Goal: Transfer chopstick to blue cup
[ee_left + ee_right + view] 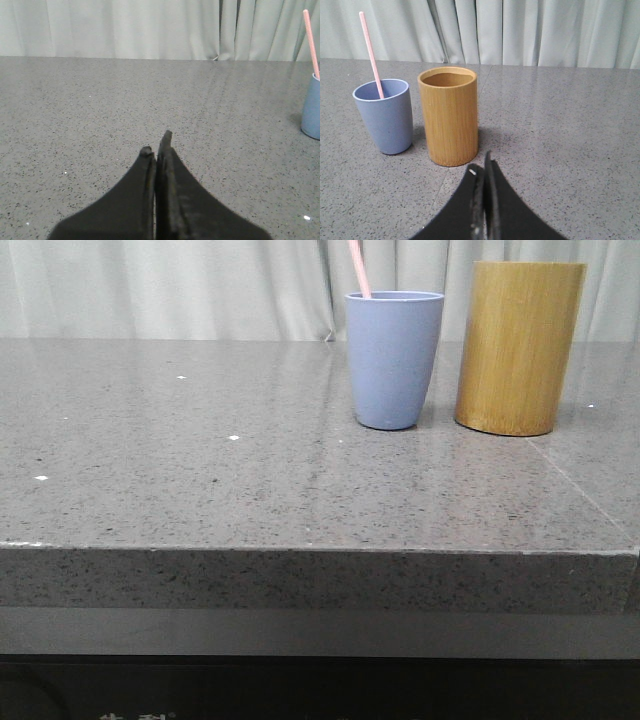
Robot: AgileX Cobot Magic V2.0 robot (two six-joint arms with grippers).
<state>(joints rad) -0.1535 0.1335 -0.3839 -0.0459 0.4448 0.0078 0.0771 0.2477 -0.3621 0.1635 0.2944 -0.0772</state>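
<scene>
**Chopstick in blue cup, both grippers empty**

Grey speckled stone desk (200, 470) with pale curtains (180, 285) behind it, that's the setting. We start at the jaws: the left gripper (157, 142) has its jaws pressed together, nothing between them, black fingertips low over bare desk. The right gripper (481, 167) is the same, jaws pressed together and pinching nothing, tips over the desk just in front of the bamboo cylinder (449, 115).

Moving outward from the right jaws, we see the bamboo cylinder standing upright, open top, yellow-brown. Just beside it, apart and not touching, stands the blue cup (384, 116), upright too. The chopstick (371, 55) sits inside the blue cup, lower end down in the cup, leaning on the rim and tilted, upper end sticking well above it.

In the front view we get the blue cup (392, 358) right of centre toward the back of the desk, bamboo cylinder (518, 345) to its right, chopstick (358, 268) poking out the top and cut off by the frame edge.

From the left wrist, the blue cup (312, 107) and chopstick (311, 42) are well apart from the left jaws.

A few small white specks (233, 438) lie on the desk.
</scene>
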